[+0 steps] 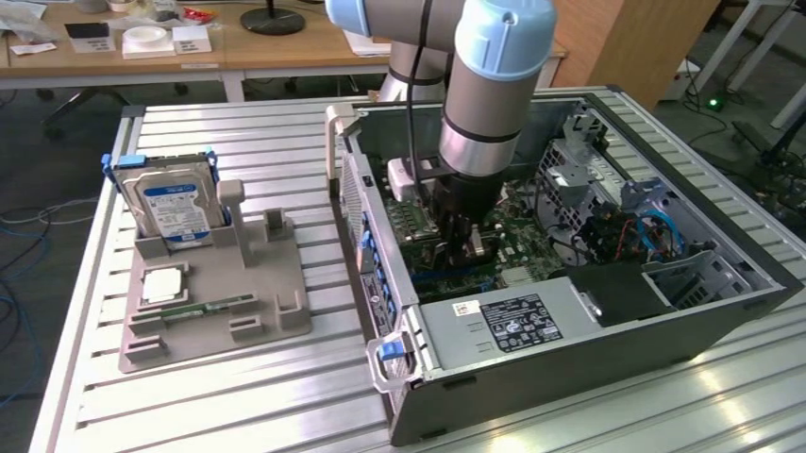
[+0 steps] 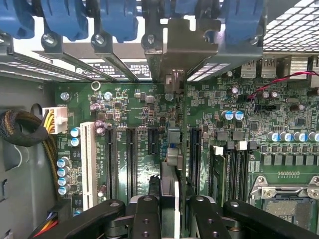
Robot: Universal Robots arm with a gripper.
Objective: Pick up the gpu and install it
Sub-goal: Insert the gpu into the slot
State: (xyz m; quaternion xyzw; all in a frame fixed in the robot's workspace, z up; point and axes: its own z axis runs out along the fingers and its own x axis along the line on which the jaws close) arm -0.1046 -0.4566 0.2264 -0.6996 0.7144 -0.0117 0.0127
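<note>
Gripper (image 1: 461, 241) clamped on the graphics card (image 2: 173, 149), mid-frame inside the case (image 1: 567, 377).
Card stands edge-on between the fingers (image 2: 144, 214), over the motherboard slots (image 2: 130, 159); power supply label (image 1: 520, 324) unreadable.

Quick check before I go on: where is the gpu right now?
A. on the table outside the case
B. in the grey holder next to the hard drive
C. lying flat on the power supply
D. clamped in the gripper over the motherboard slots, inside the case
D: the gripper is closed on the gpu, held edge-on over the motherboard slots inside the case.
</note>
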